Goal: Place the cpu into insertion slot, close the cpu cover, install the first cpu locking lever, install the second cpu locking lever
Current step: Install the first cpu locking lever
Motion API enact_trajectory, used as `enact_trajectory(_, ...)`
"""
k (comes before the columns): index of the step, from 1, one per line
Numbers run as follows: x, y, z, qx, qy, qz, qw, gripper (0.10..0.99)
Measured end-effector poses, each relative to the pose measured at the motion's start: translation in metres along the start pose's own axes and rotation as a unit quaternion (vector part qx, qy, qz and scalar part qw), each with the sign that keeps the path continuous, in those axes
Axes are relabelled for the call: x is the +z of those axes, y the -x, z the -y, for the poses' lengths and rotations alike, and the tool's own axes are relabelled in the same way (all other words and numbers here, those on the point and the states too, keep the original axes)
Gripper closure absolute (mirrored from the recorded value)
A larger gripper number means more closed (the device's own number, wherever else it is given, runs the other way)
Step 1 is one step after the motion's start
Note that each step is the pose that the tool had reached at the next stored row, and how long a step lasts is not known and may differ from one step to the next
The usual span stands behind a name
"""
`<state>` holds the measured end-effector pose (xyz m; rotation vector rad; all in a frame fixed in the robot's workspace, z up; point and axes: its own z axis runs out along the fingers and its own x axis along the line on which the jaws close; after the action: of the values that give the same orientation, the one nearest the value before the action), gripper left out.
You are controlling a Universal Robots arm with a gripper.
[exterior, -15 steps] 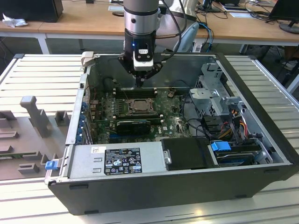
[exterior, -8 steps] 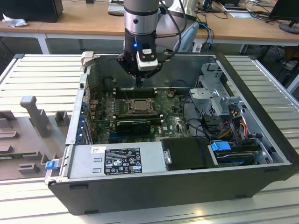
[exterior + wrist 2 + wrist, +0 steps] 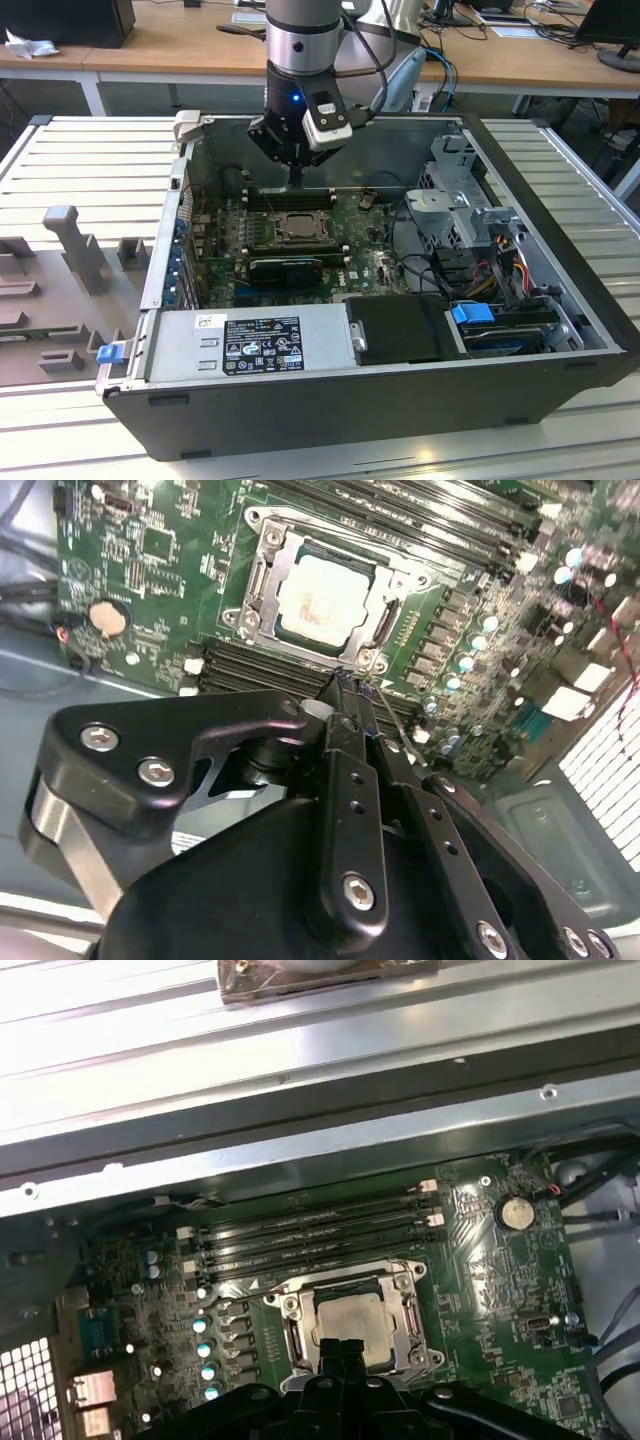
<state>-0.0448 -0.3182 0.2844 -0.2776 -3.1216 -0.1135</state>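
Note:
The cpu [image 3: 325,598] shows its pale silvery face inside the insertion slot [image 3: 410,1312] on the green board, also seen as cpu [image 3: 357,1322] and cpu [image 3: 298,230]. The grey cpu cover [image 3: 257,580] lies flat around it like a frame. My gripper [image 3: 343,685] is shut with nothing between its fingers, and its tips hang just above the socket's edge on the side of the memory slots. In the exterior view the gripper [image 3: 297,180] points straight down behind the socket. A thin metal wire [image 3: 396,708] slants up beside the fingertips; I cannot tell whether it is a locking lever.
Long black memory slots [image 3: 315,1230] run along the socket. A black card [image 3: 285,268] sits in front of it. The power supply [image 3: 250,342], drive cage [image 3: 455,200] and cables [image 3: 500,260] crowd the case's front and the exterior view's right. The case walls [image 3: 330,140] close in all around.

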Motion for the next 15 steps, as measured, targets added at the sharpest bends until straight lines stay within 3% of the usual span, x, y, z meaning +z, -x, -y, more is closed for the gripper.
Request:
enact_trajectory(4, 0.0000, 0.0000, 0.0000, -0.049, -0.0006, -0.0035, 0.9988, 0.980)
enact_trajectory(8, 0.0000, 0.0000, 0.0000, -0.087, -0.0010, -0.0063, 0.9961, 0.980)
enact_trajectory(12, 0.0000, 0.0000, 0.0000, -0.128, -0.0015, -0.0092, 0.9917, 0.980)
enact_trajectory(15, 0.0002, 0.0000, 0.0000, -0.165, -0.0020, -0.0118, 0.9863, 0.980)
